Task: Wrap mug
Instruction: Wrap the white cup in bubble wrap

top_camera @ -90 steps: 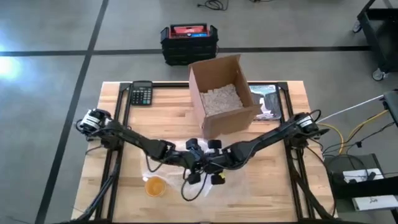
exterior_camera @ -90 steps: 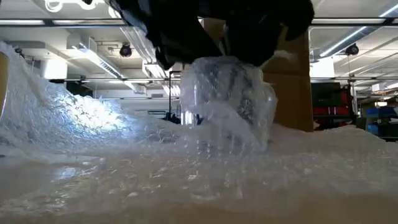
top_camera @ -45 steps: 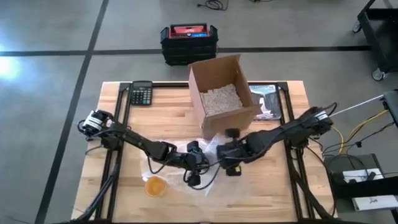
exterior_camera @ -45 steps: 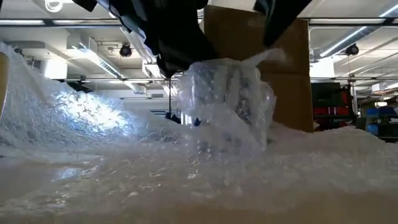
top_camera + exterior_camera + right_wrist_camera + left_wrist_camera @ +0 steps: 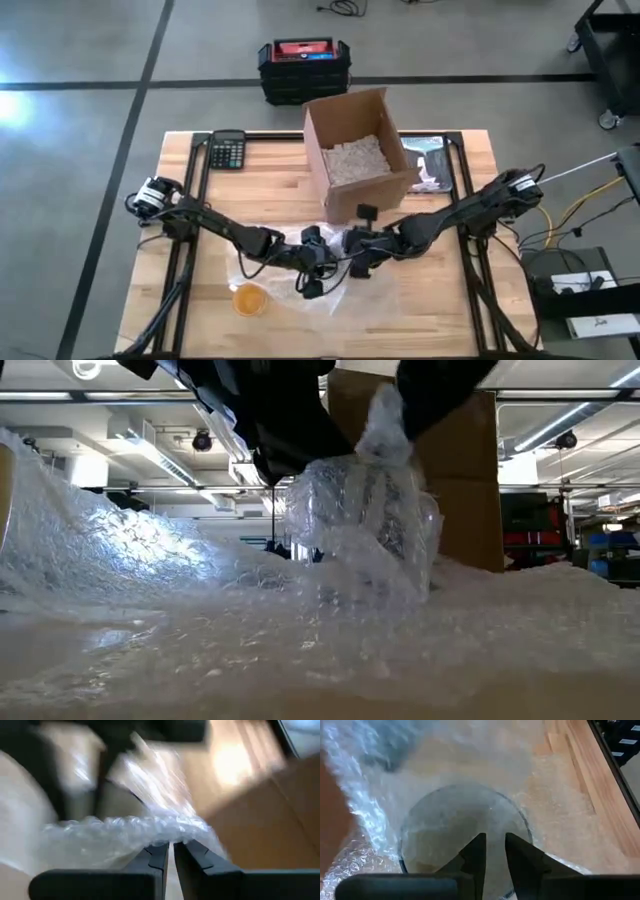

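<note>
A light wooden table (image 5: 270, 190) stands on a grey concrete floor crossed by dark lines; the low view looks past it into a workshop with long ceiling lights. Along the far edge sit a black calculator (image 5: 227, 150), then an open cardboard box (image 5: 358, 152) filled with pale packing material, then a flat printed item (image 5: 432, 160) whose writing is too small to read; a black case with a red lid (image 5: 303, 68) lies on the floor beyond. A small yellow-orange round object (image 5: 249, 298) rests near the front. A bubble wrap sheet (image 5: 300, 630) covers the front middle of the table, and the mug (image 5: 362, 520) stands on it, already swathed in wrap. The left gripper (image 5: 312, 262) reaches in from the left, its fingers (image 5: 475, 857) narrowly parted just over the mug's open rim, and appears to hold it there. The right gripper (image 5: 362, 250) meets it from the right, fingers (image 5: 156, 857) pinched on a gathered fold of bubble wrap lifted above the mug.
</note>
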You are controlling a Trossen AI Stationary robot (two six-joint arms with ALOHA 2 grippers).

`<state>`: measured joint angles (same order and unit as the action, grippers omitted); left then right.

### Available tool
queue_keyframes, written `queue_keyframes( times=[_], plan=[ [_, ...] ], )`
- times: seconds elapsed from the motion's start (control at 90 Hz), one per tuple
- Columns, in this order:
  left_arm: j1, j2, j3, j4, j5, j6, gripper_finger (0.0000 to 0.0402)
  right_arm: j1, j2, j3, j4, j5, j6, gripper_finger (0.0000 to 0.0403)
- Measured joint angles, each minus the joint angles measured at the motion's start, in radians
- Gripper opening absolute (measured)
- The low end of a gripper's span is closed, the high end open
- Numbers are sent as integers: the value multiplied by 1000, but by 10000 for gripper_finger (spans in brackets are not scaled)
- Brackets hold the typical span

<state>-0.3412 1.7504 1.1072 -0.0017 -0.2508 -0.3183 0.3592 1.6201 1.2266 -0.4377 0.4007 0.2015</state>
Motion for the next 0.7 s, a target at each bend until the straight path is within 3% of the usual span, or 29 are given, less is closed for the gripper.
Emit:
queue_keyframes(
  times=[0.1,0.411,0.567,0.7],
  plan=[
    [0,-1,0,0,0,-1,59,5,25,-14,61,-80,-11,13],
    [-9,-82,37,-52,77,-56,59,-6,192,-16,62,-145,7,13],
    [-14,-83,40,-40,-28,-15,59,-9,200,-4,44,-153,9,13],
    [7,-32,37,-32,-56,12,59,-6,202,23,54,-162,-8,13]
  ],
)
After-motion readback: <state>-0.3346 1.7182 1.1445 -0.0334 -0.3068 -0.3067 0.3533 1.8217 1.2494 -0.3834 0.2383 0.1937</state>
